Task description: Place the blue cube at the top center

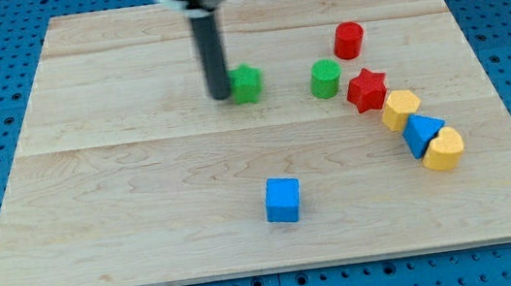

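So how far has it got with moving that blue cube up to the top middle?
Nothing looks done yet: the blue cube sits near the board's bottom centre, untouched. In hand: my tip is up by the green star-like block, just at its left, far above the cube. Left: get below the cube and push it all the way up.

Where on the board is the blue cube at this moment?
The blue cube sits alone near the view's bottom centre of the wooden board, well below the green star-shaped block and my tip.
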`<control>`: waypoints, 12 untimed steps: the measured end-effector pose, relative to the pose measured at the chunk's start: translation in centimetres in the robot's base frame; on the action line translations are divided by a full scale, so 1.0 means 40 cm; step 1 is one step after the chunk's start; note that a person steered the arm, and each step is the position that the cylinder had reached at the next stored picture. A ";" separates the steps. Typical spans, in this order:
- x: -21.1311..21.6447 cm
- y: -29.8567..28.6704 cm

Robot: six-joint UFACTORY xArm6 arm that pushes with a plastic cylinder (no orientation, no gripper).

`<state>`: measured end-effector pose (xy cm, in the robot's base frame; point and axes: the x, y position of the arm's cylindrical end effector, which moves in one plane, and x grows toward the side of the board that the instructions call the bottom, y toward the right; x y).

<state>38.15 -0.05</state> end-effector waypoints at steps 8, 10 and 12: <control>0.565 -0.022; 0.409 -0.070; 0.511 -0.135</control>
<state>58.58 -5.47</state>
